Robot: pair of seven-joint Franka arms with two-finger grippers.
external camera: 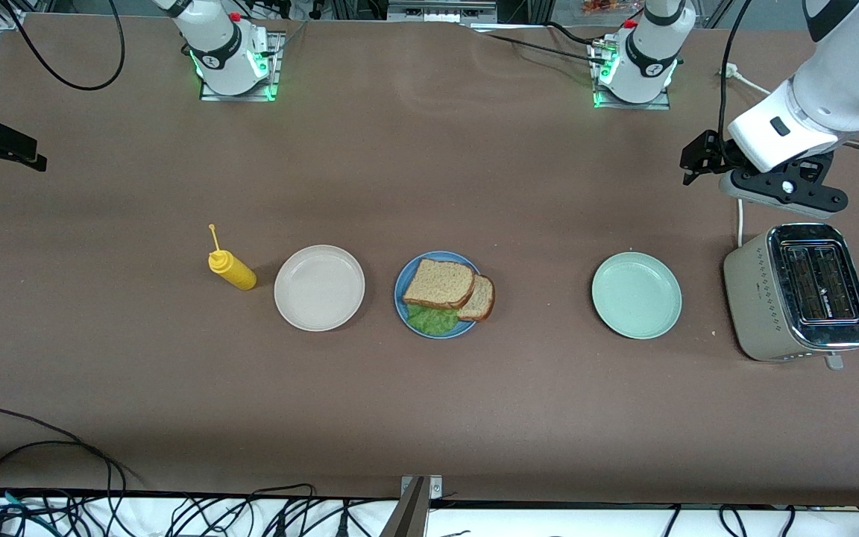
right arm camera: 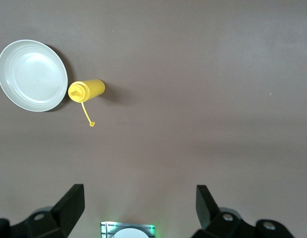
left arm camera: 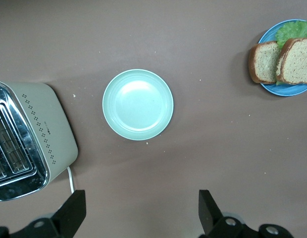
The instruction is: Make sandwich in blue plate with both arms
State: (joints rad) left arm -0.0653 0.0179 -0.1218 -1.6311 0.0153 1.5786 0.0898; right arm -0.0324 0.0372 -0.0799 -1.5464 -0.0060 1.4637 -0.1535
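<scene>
Sandwich (external camera: pixel 448 292) lies lengthwise along blue plate (external camera: pixel 403 297); left claw (left arm camera: pixel 138 210), right claw (right arm camera: pixel 138 208) apart.

No text, brand, number or sign can be read here. The toaster (external camera: pixel 797 294) at the left arm's end of the table carries a small dark mark on its beige side and faint print between its slots, both too small to make out.
</scene>
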